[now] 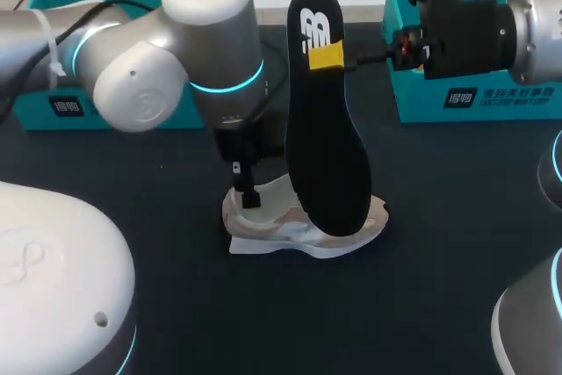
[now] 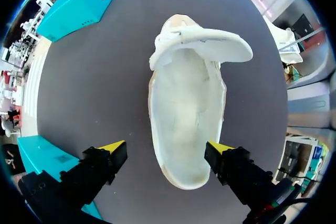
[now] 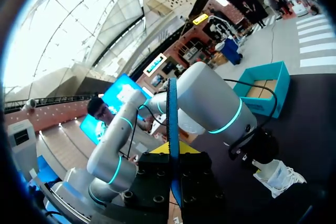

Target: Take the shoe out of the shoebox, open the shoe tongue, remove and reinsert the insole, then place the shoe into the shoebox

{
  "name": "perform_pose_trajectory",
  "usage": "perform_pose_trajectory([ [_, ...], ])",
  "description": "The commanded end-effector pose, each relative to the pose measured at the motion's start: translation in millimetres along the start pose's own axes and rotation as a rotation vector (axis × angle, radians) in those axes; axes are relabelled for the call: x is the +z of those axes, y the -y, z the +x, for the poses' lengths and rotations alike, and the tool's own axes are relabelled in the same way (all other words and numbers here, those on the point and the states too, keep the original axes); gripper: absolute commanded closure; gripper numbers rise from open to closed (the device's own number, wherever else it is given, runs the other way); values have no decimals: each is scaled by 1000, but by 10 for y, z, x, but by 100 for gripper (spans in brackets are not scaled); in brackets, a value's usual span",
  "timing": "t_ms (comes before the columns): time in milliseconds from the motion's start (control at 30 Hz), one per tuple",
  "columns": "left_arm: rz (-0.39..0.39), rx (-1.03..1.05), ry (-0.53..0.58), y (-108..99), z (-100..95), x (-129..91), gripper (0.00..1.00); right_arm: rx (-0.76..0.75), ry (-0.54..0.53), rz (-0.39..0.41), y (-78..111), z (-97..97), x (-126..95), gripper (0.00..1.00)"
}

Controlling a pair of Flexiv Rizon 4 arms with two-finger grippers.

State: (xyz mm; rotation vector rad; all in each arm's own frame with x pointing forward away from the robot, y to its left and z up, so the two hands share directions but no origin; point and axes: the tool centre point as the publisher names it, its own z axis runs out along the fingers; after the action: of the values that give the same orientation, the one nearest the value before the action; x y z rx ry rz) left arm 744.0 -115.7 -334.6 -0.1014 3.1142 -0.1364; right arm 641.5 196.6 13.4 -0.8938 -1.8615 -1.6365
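At the far left rear of the dark desk [image 1: 457, 217] sits one teal shoebox half [image 1: 53, 103], partly hidden behind the left arm [image 1: 202, 50]. That arm hangs over the shoe [image 1: 299, 230], a pale sneaker lying on the desk near the middle, outside either box. The left wrist view shows its jaws released. They straddle the heel end, one yellow fingertip [image 2: 220, 148] just beside the shoe's wall and the other well apart from it. In the same view the tongue [image 2: 210, 43] is folded back and the shoe's inside is bare. Next comes the black insole [image 1: 327, 155], held upright above the shoe. The right arm [image 1: 527, 24] has its jaws clenched on the insole's upper part, and the right wrist view shows it edge-on between the fingers. A second teal box [image 1: 474, 98] stands at the right rear. Taking the shoe out, opening the tongue and pulling the insole look done. Putting the insole back in and returning the shoe to the shoebox remain.
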Motion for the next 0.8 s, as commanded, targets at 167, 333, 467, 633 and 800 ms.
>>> perform_pose_trajectory([
  [167, -10, 1, -4, 343, -133, 185, 0, 2, 2, 2, -18, -6, 42, 100],
  [333, -10, -9, -11, 454, -153, 331, 8, 2, 2, 2, -18, -6, 42, 100],
  [467, -3, -23, -24, 494, -163, 422, 8, 2, 2, 2, -18, -6, 42, 100],
  [633, -2, -28, -43, 511, -140, 535, 15, 2, 2, 2, -18, -6, 42, 100],
  [800, -2, -26, -56, 508, -99, 606, 51, 2, 2, 2, -18, -6, 42, 100],
])
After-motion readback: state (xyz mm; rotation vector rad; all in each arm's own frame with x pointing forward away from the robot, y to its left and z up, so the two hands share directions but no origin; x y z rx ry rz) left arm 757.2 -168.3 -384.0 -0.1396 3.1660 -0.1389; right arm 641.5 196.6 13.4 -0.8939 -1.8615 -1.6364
